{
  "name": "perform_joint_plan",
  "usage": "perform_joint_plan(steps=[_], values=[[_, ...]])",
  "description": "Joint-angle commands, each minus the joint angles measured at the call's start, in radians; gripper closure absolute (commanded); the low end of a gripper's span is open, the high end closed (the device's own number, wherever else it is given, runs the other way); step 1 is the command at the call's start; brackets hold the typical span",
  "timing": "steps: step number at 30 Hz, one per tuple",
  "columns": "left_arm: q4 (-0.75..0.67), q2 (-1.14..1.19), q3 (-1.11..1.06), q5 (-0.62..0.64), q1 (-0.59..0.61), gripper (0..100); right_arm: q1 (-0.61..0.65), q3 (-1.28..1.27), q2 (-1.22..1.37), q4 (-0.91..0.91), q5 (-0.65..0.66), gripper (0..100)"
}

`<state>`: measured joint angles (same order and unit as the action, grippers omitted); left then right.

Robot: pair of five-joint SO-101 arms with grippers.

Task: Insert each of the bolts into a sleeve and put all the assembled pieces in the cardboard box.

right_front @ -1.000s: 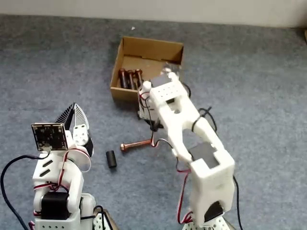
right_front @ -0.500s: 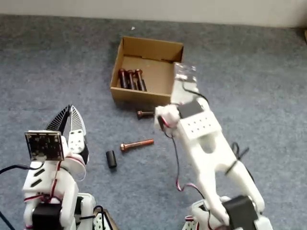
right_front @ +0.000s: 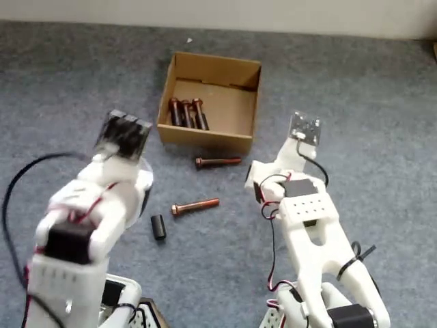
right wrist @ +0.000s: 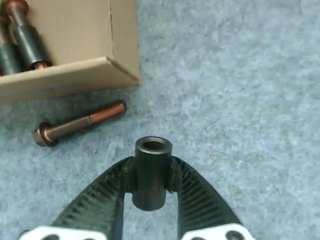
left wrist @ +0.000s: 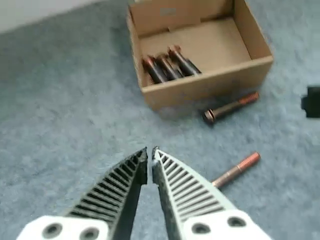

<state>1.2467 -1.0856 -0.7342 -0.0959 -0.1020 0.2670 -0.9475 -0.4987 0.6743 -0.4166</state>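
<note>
The cardboard box (right_front: 250,92) holds three bolts with sleeves on them (right_front: 186,113). Just in front of the box lies a bare bolt (right_front: 217,162), and a second bolt (right_front: 194,206) lies nearer the arms beside a loose black sleeve (right_front: 158,226). My right gripper (right wrist: 150,168) is shut on another black sleeve (right wrist: 151,175), held upright above the carpet a little way from the first bolt (right wrist: 77,125). My left gripper (left wrist: 149,153) is shut on nothing and points toward the box (left wrist: 210,82), with both bolts (left wrist: 230,106) (left wrist: 235,170) ahead of it.
Grey carpet covers the whole work area. The left arm's wrist camera (right_front: 123,133) hangs left of the box, the right arm's (right_front: 304,128) to its right. Open carpet lies on both sides of the box.
The right arm has drawn back from the box's front toward the right, uncovering the bolt that lies there. The left arm has tilted its gripper further down.
</note>
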Motion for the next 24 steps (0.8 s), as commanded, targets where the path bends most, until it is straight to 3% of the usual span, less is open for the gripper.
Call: perform_joint_plan(steps=[1, 7, 16, 24], values=[[0.008, 0.240, 0.114, -0.003, -0.099, 89, -0.021, 0.002, -0.038, -0.041, 0.006, 99.3], [0.008, 0.552, 0.209, -0.012, -0.122, 83, -0.041, 0.004, -0.028, -0.041, 0.006, 99.3], [0.006, 0.928, 0.326, -0.204, -0.128, 81, -0.041, 0.004, -0.028, -0.041, 0.006, 99.3], [0.002, 1.118, 0.355, -0.322, -0.176, 81, -0.041, 0.004, -0.028, -0.041, 0.006, 99.3]])
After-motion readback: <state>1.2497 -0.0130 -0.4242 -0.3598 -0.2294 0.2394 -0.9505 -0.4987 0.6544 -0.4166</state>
